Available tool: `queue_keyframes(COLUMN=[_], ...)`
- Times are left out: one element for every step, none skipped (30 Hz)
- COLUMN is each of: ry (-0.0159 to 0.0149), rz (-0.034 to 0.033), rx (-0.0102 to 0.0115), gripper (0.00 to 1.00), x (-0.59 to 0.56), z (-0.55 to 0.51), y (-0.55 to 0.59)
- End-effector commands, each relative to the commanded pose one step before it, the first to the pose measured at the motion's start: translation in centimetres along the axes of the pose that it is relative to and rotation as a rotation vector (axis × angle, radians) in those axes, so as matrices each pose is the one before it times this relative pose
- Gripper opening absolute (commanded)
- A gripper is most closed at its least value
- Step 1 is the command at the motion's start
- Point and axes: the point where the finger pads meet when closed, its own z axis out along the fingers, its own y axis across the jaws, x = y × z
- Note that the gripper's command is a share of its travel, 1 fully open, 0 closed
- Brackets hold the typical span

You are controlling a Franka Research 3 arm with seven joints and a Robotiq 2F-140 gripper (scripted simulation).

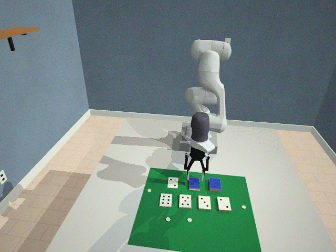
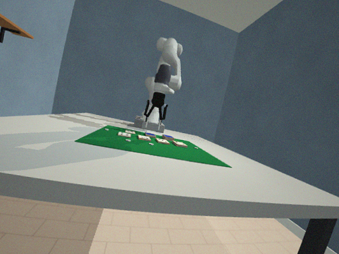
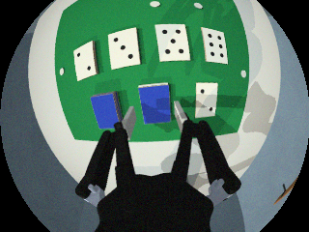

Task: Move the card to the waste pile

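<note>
End effector (image 3: 154,118), half open, empty, straddles centre-frame blue stock (image 3: 154,103); descend square, pinch top tile only.

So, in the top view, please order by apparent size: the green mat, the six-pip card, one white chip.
1. Green mat, by far the largest.
2. Six-pip card.
3. White chip, the smallest.
</note>
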Motion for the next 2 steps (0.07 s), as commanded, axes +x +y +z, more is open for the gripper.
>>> queue_keyframes(ry=[-0.01506, 0.0], rz=[0.01658, 0.0], rx=[0.00005, 0.0], gripper=[0.5, 0.5], x=[-0.543, 0.0], z=[0.087, 0.0], y=[0.095, 0.0])
